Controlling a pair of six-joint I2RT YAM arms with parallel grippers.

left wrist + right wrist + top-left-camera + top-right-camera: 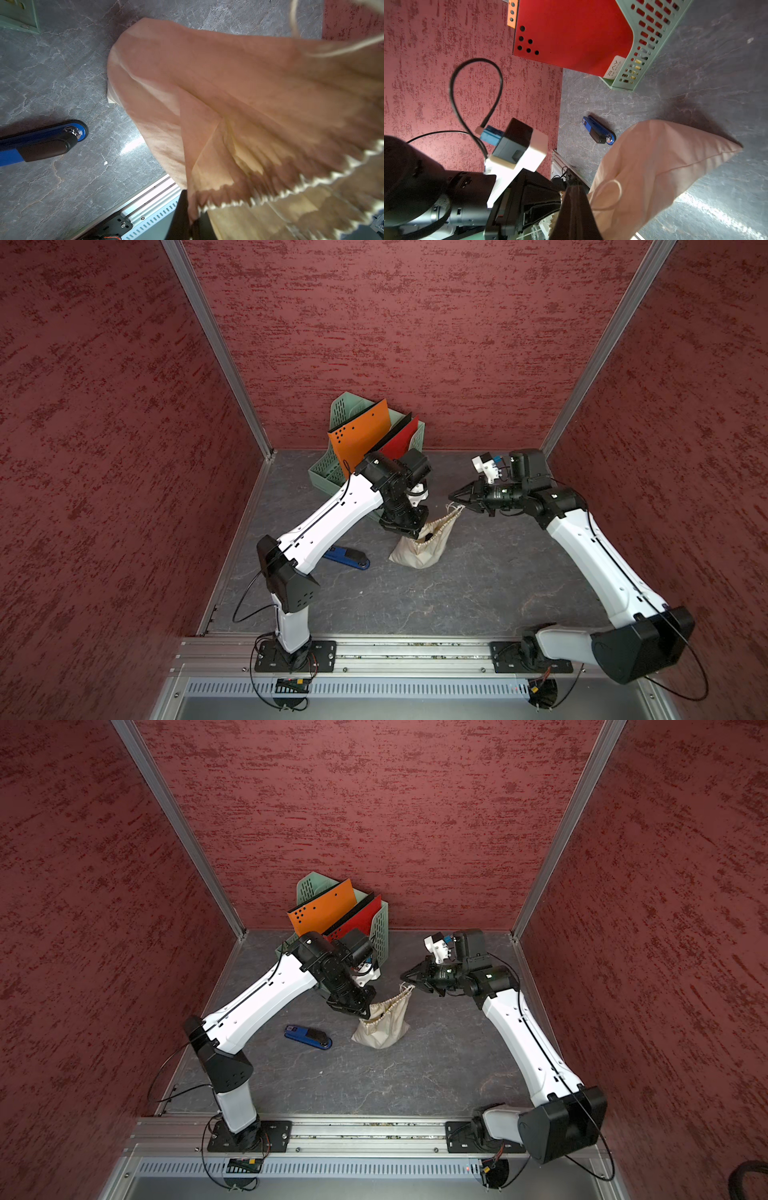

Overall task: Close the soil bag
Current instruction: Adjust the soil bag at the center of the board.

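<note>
Aluminium rail (415, 649) at the front carries both arm bases. Dark red rough walls (415, 323) close three sides of the grey marbled surface (457, 597). Near the green file rack (328, 472), mid-surface, sits the soil bag (419, 553). The left hand (417, 536) is clamped on its rim, and the right hand (453, 498) is pinched together on its cord (456, 510). The rack label (614, 67) reads "RAY".

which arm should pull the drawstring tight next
Right. The right claw is shut on the cord by the neck, likely free to pull away, while the left claw grips the soil bag at its rim as anchor.
</note>
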